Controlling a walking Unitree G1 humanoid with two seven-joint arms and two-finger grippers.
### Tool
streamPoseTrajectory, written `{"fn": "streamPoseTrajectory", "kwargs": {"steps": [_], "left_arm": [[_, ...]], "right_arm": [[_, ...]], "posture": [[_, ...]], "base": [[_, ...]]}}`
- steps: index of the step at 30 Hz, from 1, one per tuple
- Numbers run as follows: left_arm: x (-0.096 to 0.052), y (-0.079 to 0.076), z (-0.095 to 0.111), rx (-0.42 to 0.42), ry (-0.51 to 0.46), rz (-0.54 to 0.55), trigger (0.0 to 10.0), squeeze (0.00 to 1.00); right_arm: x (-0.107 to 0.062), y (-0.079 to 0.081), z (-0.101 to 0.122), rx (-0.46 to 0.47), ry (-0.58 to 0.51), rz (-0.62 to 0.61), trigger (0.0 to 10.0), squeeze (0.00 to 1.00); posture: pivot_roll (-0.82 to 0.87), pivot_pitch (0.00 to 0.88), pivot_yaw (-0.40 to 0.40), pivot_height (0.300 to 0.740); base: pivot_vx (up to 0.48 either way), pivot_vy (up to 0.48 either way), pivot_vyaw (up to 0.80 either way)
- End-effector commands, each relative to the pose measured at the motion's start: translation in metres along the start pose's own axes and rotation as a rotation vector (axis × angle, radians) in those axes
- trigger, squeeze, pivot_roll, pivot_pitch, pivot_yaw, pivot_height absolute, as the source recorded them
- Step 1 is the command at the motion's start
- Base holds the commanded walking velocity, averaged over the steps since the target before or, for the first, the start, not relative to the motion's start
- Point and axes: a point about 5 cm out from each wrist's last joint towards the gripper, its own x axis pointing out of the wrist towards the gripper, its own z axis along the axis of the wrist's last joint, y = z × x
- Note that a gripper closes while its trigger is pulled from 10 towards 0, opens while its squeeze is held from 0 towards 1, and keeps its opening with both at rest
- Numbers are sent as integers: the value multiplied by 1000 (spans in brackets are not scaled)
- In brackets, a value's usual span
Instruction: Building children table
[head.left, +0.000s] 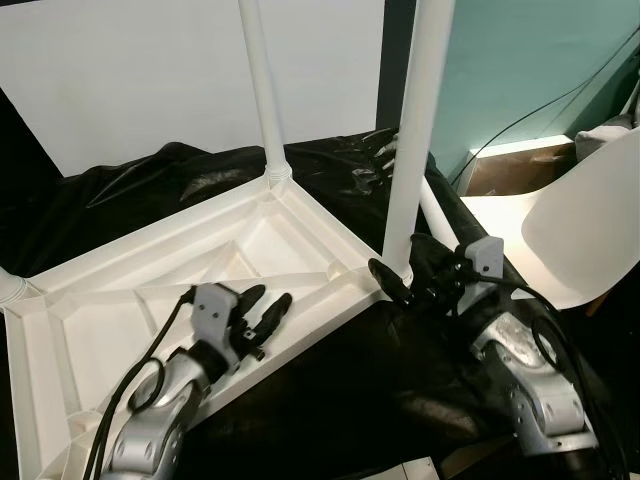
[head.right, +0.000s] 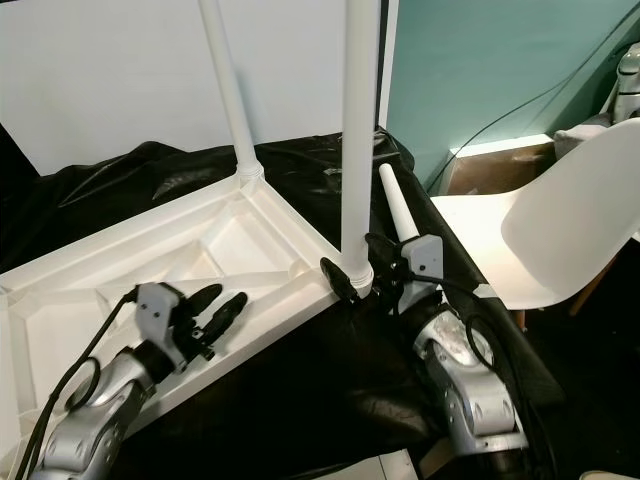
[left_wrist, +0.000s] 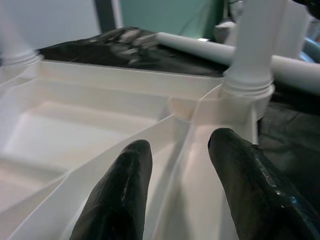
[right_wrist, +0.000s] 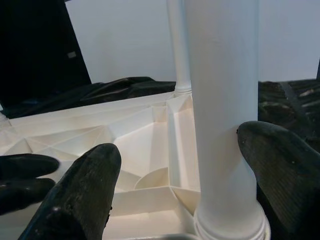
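The white children's tabletop (head.left: 130, 290) lies upside down on a black sheet, ribs facing up. One white leg (head.left: 262, 90) stands upright in its far corner socket. A second leg (head.left: 412, 150) stands in the near right corner. My right gripper (head.left: 408, 282) is open and straddles the base of this leg (right_wrist: 225, 125); one finger (right_wrist: 280, 170) is against it, the other (right_wrist: 80, 195) is apart. My left gripper (head.left: 274, 296) hovers open over the ribbed underside, fingers (left_wrist: 120, 200) pointing toward that corner socket (left_wrist: 247, 90). A loose leg (head.right: 398, 205) lies on the sheet behind.
A white chair (head.left: 585, 225) stands close on the right, beside my right arm. A teal wall (head.left: 520, 60) with hanging cables rises behind it, and a white panel (head.left: 120, 70) stands at the back. The black sheet (head.left: 340, 400) drops off at the near edge.
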Motion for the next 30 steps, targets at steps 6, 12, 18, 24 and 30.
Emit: {"fn": "streamPoseTrajectory", "kwargs": {"steps": [6,12,18,24,30], "left_arm": [[1,-17,-4,-24,67,-366,10000,118],[3,-25,-5,-38,136,-507,10000,169],[8,-28,-5,-42,191,-586,10000,165],[15,-28,-9,-14,228,-572,10000,102],[25,-25,-21,56,304,-471,10000,0]], "right_arm": [[9,1,2,-31,4,46,10000,0],[16,-5,3,-79,8,80,10000,0],[25,-10,6,-112,11,126,10000,0],[31,-8,12,-131,-4,129,10000,0],[35,-1,23,-122,-48,126,10000,0]], "posture": [[-12,0,32,740],[-25,0,38,740],[-24,0,36,740],[-18,0,28,740],[-20,0,20,740]], "base": [[0,0,0],[0,0,0],[0,0,0],[0,0,0],[0,0,0]]}}
